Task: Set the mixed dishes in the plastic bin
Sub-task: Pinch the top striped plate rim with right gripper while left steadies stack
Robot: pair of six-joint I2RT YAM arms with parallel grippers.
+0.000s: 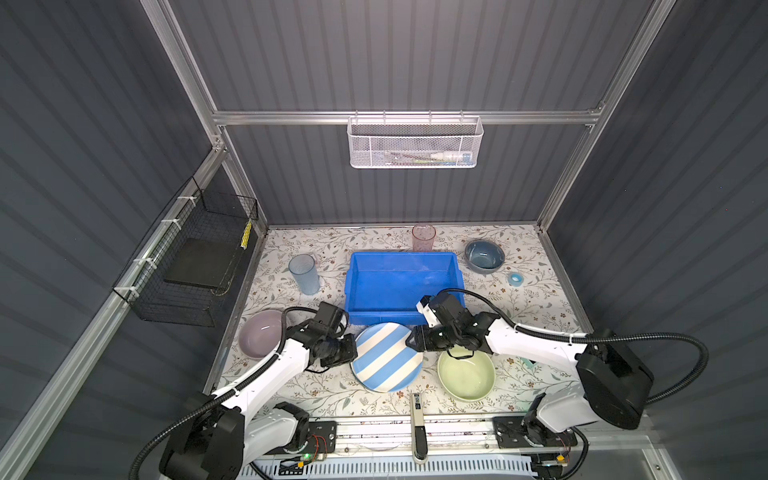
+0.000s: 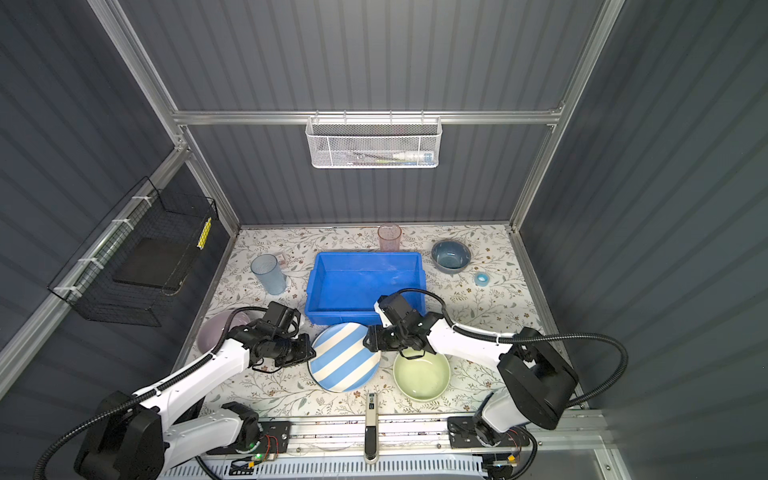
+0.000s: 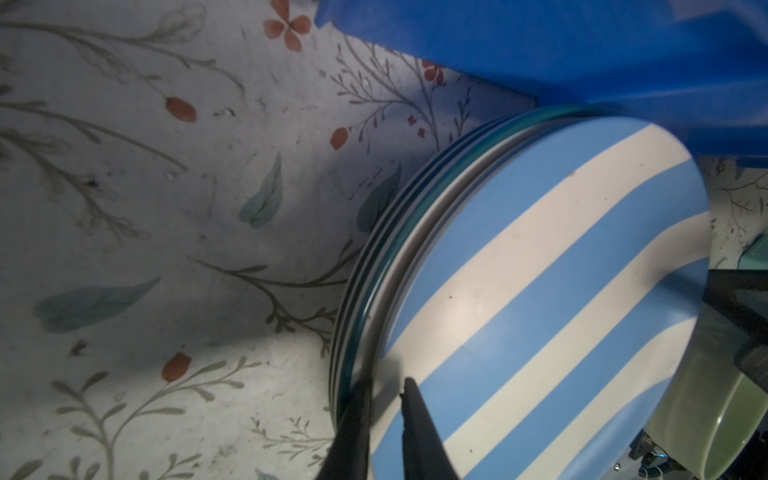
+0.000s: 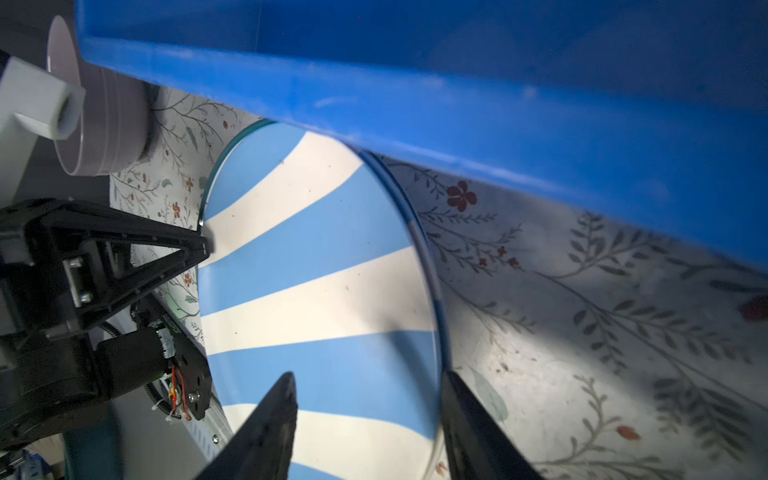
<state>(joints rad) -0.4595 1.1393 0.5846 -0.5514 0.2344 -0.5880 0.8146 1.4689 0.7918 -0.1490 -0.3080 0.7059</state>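
striped plate [image 1: 386, 358]: we find it lower middle in both top views, outside the bin, its far edge at the bin's near wall (other plate rims [image 3: 365, 266] show beneath it in the left wrist view).
plastic bin [image 1: 399, 282]: centre of the frame, just above the plate.
left gripper [image 1: 354, 351]: at the plate's left edge, jaws pinching its rim.
right gripper [image 1: 410, 341]: at the plate's upper right edge, jaws spread astride the rim.
neighbours: we see the pale green bowl [image 1: 465, 376] lower right and the lilac bowl [image 1: 259, 334] left.
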